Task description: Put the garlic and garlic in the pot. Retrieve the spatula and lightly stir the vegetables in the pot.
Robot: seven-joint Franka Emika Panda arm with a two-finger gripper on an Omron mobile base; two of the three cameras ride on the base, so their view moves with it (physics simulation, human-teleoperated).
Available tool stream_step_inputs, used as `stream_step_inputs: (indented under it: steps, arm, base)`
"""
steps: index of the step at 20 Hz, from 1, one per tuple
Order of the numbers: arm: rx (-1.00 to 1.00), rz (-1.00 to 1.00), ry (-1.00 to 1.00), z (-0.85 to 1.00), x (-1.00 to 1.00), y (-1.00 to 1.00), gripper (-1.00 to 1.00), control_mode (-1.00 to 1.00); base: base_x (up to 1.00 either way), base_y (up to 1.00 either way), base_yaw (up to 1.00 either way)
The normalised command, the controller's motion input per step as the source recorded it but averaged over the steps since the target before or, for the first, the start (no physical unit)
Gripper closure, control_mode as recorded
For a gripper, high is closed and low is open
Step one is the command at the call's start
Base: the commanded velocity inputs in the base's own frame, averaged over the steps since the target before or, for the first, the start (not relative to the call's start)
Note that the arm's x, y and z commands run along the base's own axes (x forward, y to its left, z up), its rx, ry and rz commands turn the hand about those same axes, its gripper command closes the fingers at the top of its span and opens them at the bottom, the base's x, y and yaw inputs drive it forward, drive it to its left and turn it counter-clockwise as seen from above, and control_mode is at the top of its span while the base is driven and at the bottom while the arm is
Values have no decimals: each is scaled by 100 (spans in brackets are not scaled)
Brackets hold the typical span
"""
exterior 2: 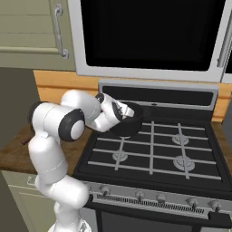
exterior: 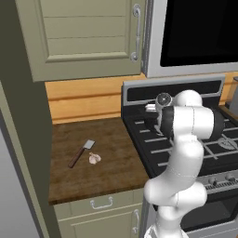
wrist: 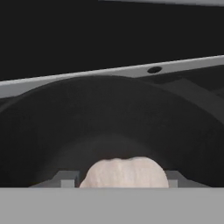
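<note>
One garlic bulb [wrist: 124,172] sat pinched between my gripper's [wrist: 119,179] jaws, right over the black pot [wrist: 109,118] on the stove [exterior 2: 154,154]. I judged a tilted release could bounce it off the rim. The other bulb [exterior: 94,158] lay on the wooden counter [exterior: 111,139], just beside the spatula [exterior: 82,153].

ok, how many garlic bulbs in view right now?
2. One garlic bulb lies on the wooden counter beside the spatula. The other garlic sits between the gripper's fingertips over the pot on the stove.
</note>
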Motion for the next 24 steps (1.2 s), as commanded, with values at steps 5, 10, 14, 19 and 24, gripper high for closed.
stream_step_inputs:
  steps: [5,10,14,19,24]
  arm:
    - [0,0,1,-13,12,0,-100,-100]
    - [0,0,-9,49,-13,0,-100,-100]
    - [0,0,-2,60,-32,0,-100,-100]
    - [5,0,-2,67,-94,21,-100,-100]
    - [6,0,-8,100,-99,41,-100,-100]
  base:
    - [0,0,0]
    - [0,0,0]
    - [0,0,0]
    - [0,0,0]
    - [0,0,0]
